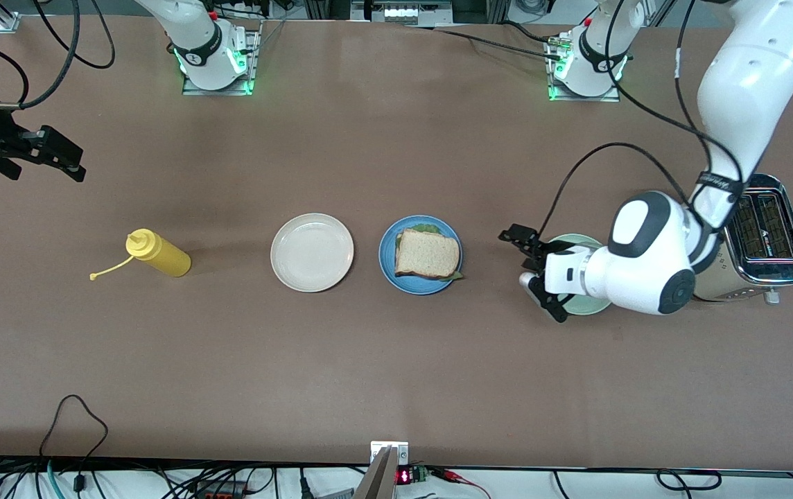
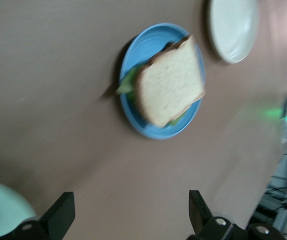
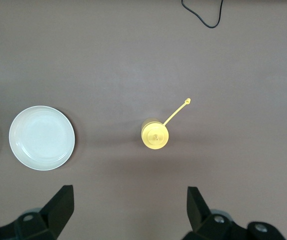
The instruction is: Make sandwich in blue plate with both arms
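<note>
A yellow squeeze bottle is standing toward the right arm's end of the table, its tethered cap lying beside it. A beige-white plate is sitting nearer the middle. A pale mint-green plate and a chrome toaster are sitting toward the left arm's end.

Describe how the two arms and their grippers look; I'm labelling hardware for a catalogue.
Both arms are glossy white with rounded dark grey joint caps and loose black cables. The left arm wears a black lettered band. The left gripper and right gripper are black with two fingers. Green lights glow at both bases.
</note>
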Controlling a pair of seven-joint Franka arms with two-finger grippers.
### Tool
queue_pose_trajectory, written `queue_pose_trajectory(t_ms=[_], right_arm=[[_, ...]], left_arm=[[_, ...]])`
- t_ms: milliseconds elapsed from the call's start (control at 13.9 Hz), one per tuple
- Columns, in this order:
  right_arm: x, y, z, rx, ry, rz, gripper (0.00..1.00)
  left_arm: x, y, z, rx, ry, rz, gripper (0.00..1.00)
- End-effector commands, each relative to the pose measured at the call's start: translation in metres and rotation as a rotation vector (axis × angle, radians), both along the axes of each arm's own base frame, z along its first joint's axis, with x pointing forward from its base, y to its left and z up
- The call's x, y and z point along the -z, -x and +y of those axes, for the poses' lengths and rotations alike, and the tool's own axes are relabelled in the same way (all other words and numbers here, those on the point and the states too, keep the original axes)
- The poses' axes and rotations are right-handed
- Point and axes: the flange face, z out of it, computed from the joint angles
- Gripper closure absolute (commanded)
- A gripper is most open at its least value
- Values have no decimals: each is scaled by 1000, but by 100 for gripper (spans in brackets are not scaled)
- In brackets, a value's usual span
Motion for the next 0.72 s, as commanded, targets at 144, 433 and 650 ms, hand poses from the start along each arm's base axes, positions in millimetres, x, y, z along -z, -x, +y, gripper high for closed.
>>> queue_pose_trajectory(t_ms=[144,433,650], right_arm=[[-4,7,-3,-27,-5,-9,0],[-3,9,-4,-25,-5,9,0],[-7,9,-6,-22,-5,6,0]], left_arm=[[-86,21,32,75,-374,-93,0],[-171,48,52,100,-649,-200,0],[-224,58,77,-2,-714,-273,0]])
